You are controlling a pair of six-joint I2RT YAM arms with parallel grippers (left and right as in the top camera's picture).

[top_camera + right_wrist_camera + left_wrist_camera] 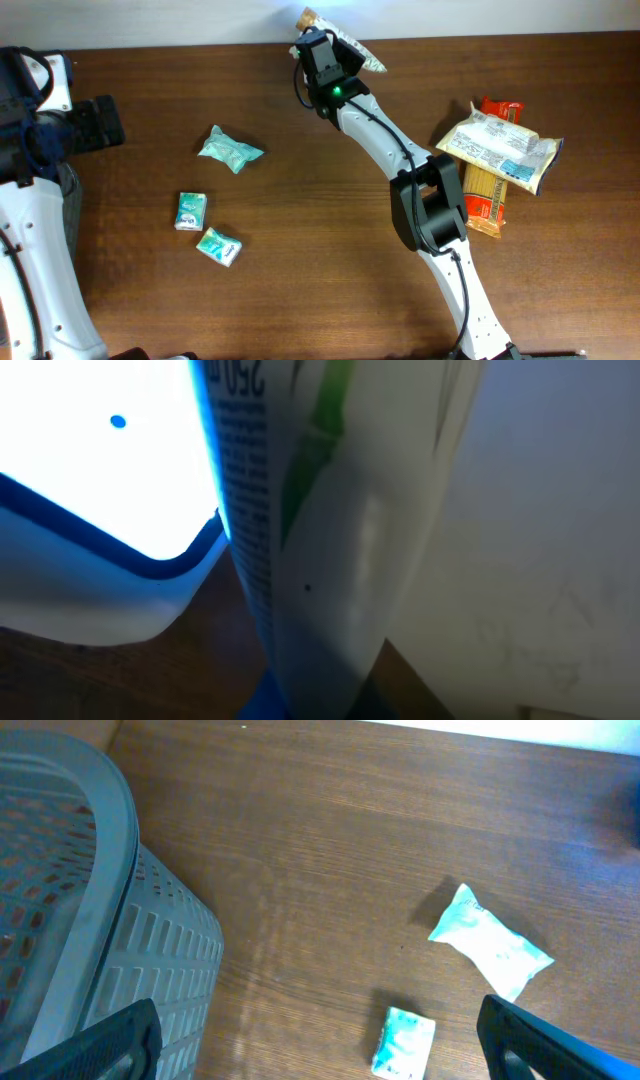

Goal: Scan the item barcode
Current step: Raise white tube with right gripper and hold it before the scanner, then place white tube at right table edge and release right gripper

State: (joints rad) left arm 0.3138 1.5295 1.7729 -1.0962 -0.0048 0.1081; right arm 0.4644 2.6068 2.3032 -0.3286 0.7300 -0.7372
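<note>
1. The table (300,250) carries everything; the step in hand plays out at its far edge, where my right arm reaches.
2. The grey basket (80,920) sits beside my left gripper (318,1020), whose fingers are spread wide and hold nothing.
3. The white-and-green packet (330,540) is the item being scanned. My right gripper (318,48) is pinched shut on it, holding it up just beside the glowing scanner window (100,470).
4. I judge this to be the scanning step itself: the printed side faces the light, but I cannot see a barcode.
5. Next I should probably move the packet off past the table's far edge and let it go.
6. The small teal packs (191,210) wait near the left.
</note>
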